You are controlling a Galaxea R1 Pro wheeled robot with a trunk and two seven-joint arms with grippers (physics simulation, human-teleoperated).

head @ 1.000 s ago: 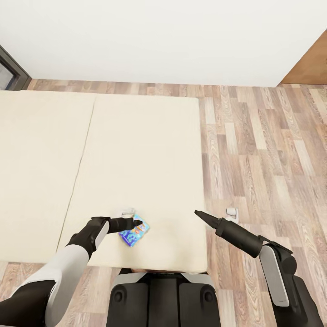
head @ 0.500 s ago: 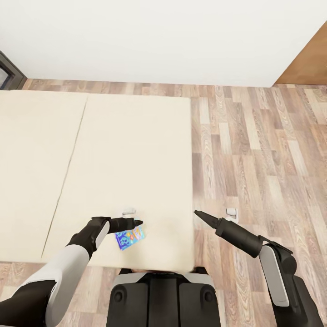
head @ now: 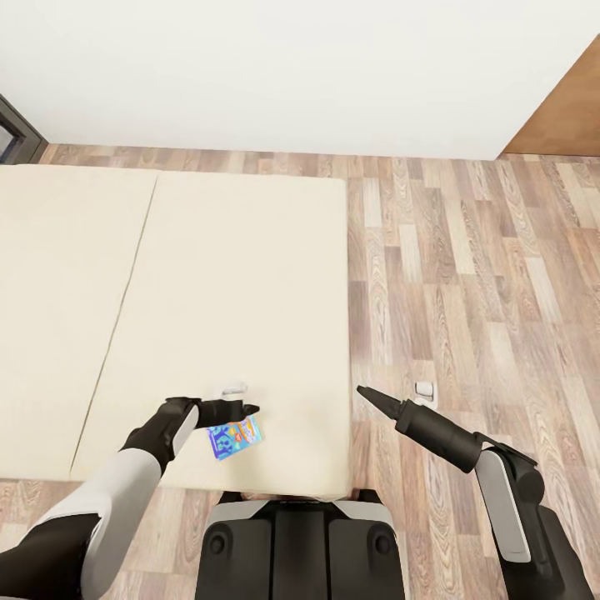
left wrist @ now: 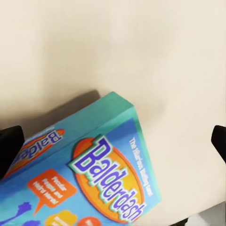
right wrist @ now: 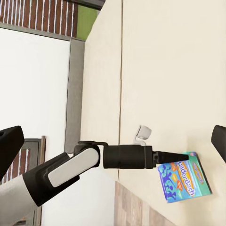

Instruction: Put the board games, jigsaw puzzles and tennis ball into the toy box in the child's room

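Note:
One blue board game (head: 234,438) with "Balderdash" on its cover (left wrist: 94,179) lies on the cream bed (head: 233,275) near its front right corner. My left gripper (head: 252,409) hovers just over the game's far edge. It is open, with a fingertip (left wrist: 9,146) at each side of the left wrist view and the box below them. The right wrist view takes in the left arm and the game (right wrist: 184,175) from the side. My right gripper (head: 363,392) is open, holds nothing and hangs beside the bed's right edge. The table, the toy box, the jigsaw puzzles and the tennis ball are out of view.
Wood floor (head: 483,275) stretches to the right of the bed. A white wall (head: 292,75) runs behind it, with a dark door frame (head: 12,133) at far left and a brown wooden panel (head: 567,108) at top right. My base (head: 300,542) stands against the bed's front edge.
The whole view has shifted, so the bed sits further left in the picture. The board game has turned flatter and lies a little lower under the left gripper. Both arms keep their pose.

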